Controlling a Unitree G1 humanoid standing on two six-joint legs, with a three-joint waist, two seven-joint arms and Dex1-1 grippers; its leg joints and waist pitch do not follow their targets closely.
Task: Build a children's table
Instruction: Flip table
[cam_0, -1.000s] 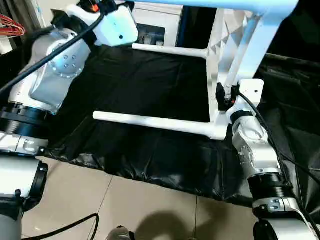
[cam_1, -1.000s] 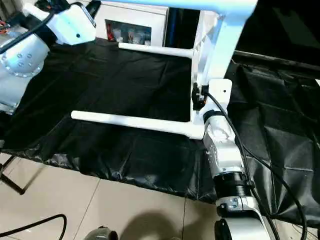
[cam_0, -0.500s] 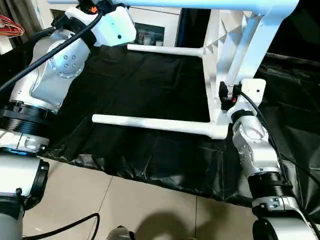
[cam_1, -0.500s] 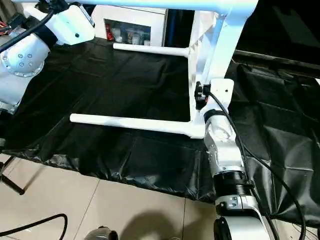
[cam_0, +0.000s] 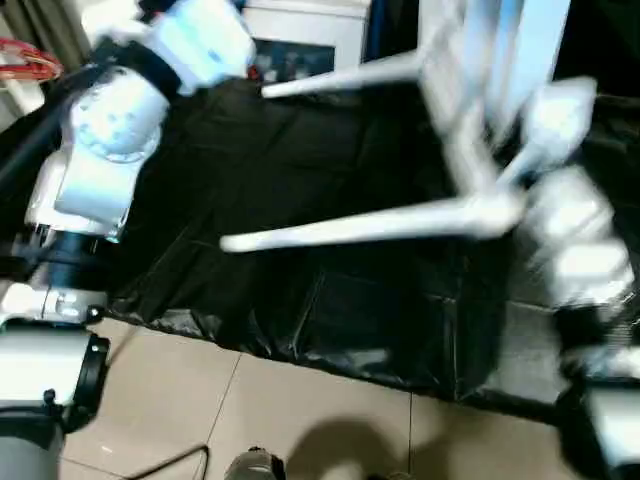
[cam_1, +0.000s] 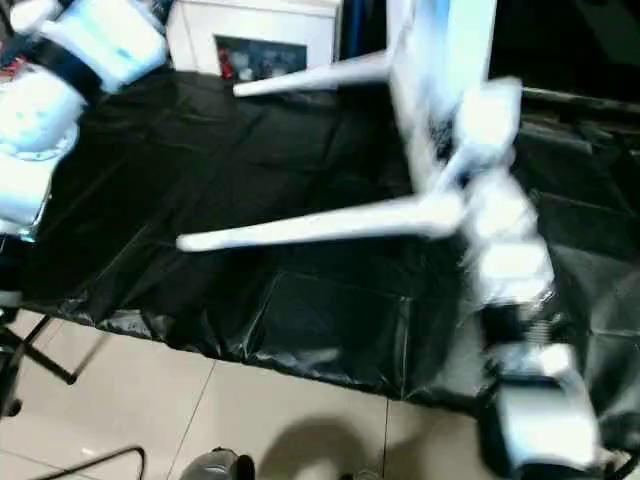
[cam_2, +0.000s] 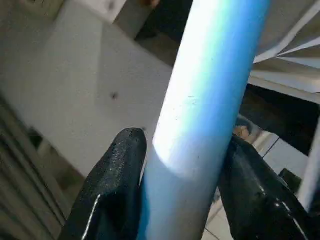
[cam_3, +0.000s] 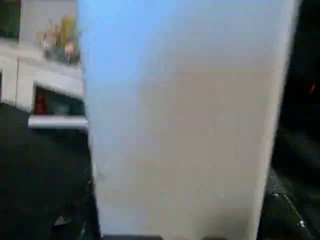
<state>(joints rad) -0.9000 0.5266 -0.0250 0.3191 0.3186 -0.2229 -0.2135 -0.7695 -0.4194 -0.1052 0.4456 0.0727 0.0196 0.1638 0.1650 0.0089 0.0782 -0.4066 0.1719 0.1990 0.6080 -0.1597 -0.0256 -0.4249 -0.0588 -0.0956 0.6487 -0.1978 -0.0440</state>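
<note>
Under the table (cam_0: 470, 120), black sheet (cam_0: 300, 190)

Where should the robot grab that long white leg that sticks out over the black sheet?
Probably near the middle of the lower leg. It is a thin round tube lying almost level above the black sheet, free all round, so a claw could come from above, one finger each side. Its pointed end is thinner and may slip.
</note>
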